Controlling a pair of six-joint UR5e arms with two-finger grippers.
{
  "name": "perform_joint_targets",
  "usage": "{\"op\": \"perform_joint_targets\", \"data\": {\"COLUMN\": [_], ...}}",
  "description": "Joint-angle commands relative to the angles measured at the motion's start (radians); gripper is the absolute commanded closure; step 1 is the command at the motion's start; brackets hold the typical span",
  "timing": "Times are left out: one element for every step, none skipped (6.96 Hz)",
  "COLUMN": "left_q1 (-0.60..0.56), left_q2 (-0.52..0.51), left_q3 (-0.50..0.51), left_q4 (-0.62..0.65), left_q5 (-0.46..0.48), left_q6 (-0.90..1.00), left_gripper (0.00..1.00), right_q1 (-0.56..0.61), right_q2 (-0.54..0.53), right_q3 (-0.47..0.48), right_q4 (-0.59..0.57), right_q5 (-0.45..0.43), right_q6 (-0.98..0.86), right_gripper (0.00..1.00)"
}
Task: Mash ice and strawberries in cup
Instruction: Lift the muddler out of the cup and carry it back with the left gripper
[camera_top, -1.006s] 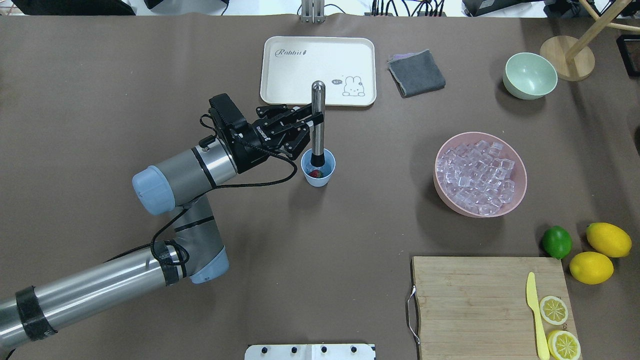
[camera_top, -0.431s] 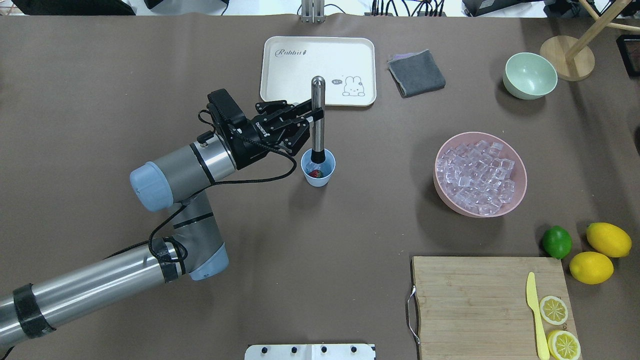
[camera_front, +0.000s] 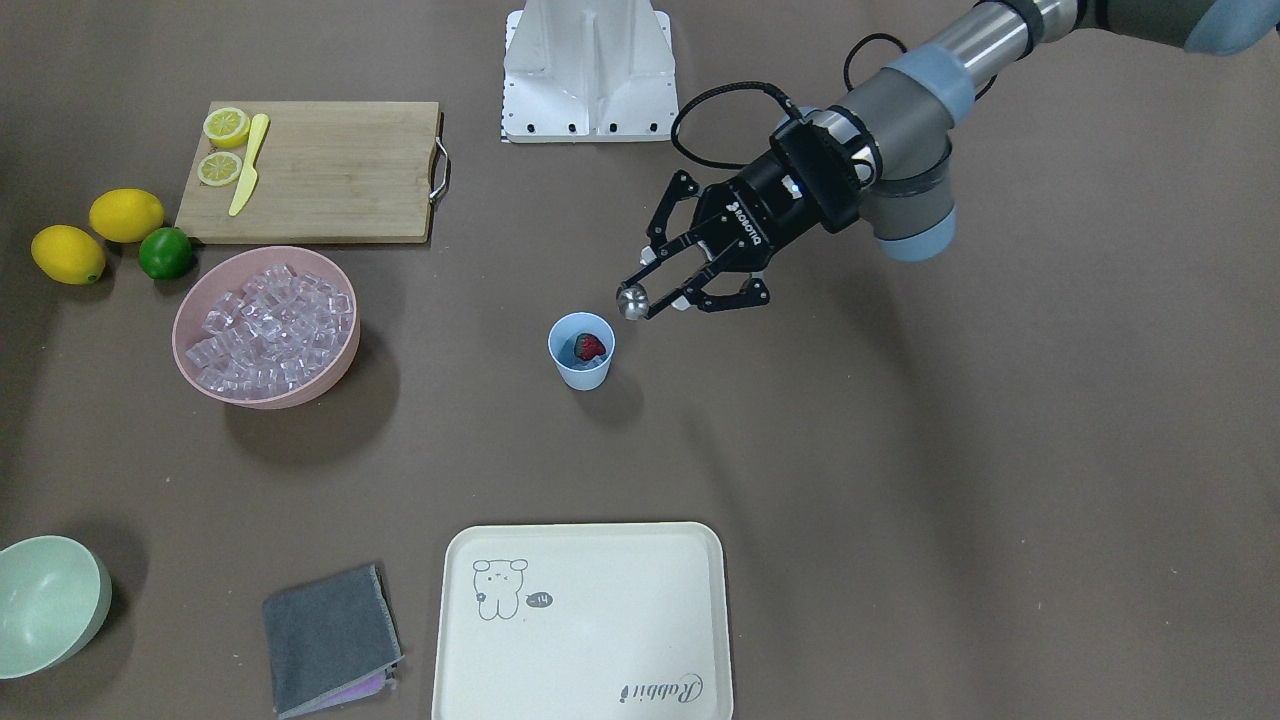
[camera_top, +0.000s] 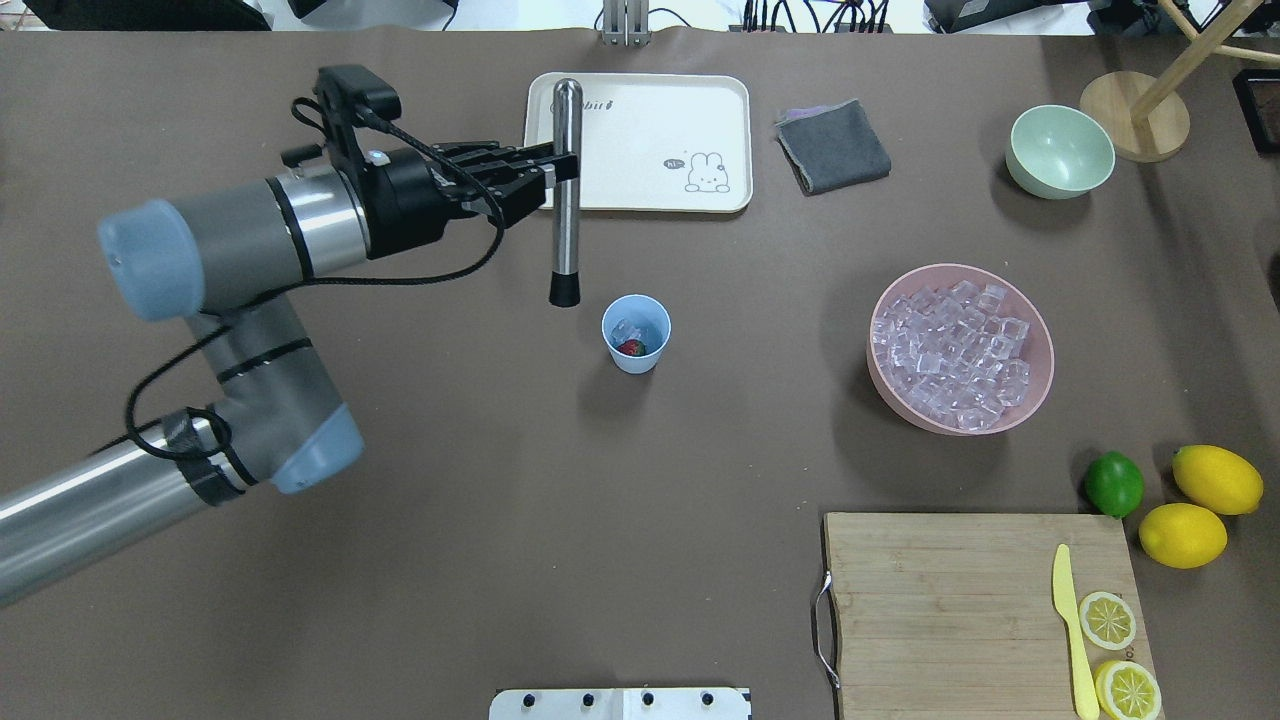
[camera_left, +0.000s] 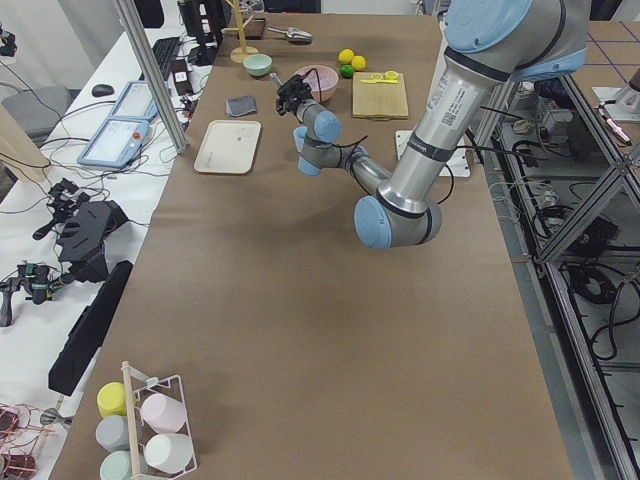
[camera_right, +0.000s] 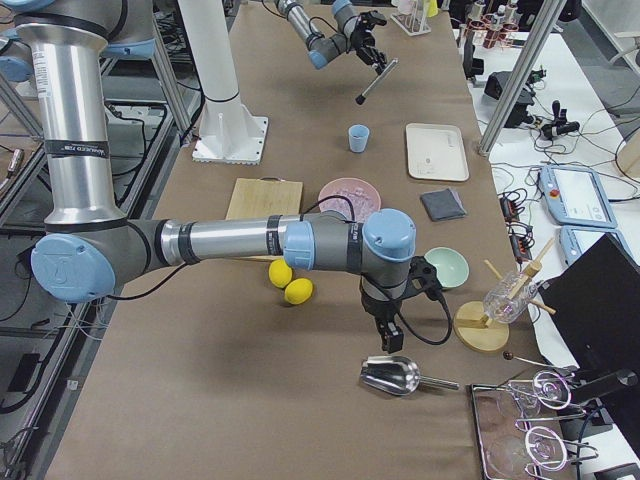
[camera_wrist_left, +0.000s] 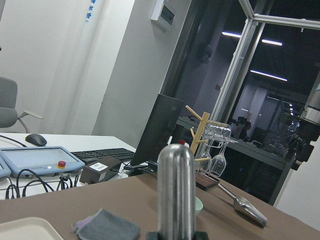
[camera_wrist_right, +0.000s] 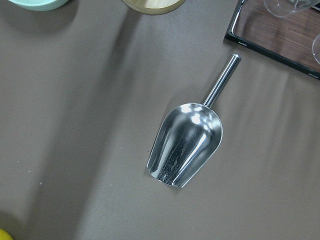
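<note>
- Left gripper (camera_top: 550, 178) is clenched on the steel muddler (camera_top: 566, 230), held high to the left of the cup (camera_top: 637, 362).
- Strawberry (camera_top: 630, 348) and ice (camera_top: 627, 328) lie inside the cup, below that gripper.
- Right gripper (camera_right: 387, 337), well away from the cup: wide open and empty.

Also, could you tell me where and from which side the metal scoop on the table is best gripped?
Take the scoop by its straight round handle, coming down from above with the jaws across it. It lies flat on the table, and the handle sticks clear of the wide, curved bowl, which is likely too broad to pinch.
</note>
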Motion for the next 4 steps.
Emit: {"op": "perform_joint_targets", "data": {"left_q1": [-0.188,-0.309,-0.415,-0.477], "left_q2": [0.103,0.105,0.103,0.149], "left_q3": [-0.115,-0.121,-0.118,-0.121], "left_q4": [0.362,0.515,0.657,0.732], "left_q5": [-0.350,-0.521,-0.650,-0.710], "left_q6": [-0.058,-0.049,-0.024,0.070], "left_gripper": [1.00,1.00,1.00,1.00], "right_q1": [0.000,0.000,0.000,0.000], "right_q2": [-0.007,-0.013,-0.013,-0.013], "right_q3": [-0.002,0.001,0.000,-0.005], "right_q4": [0.000,0.001,0.000,-0.002], "right_q5": [-0.001,0.002,0.005,0.007], "right_q6": [0.000,-0.001,-0.001,-0.001], "right_gripper": [0.01,0.01,0.01,0.01]}}
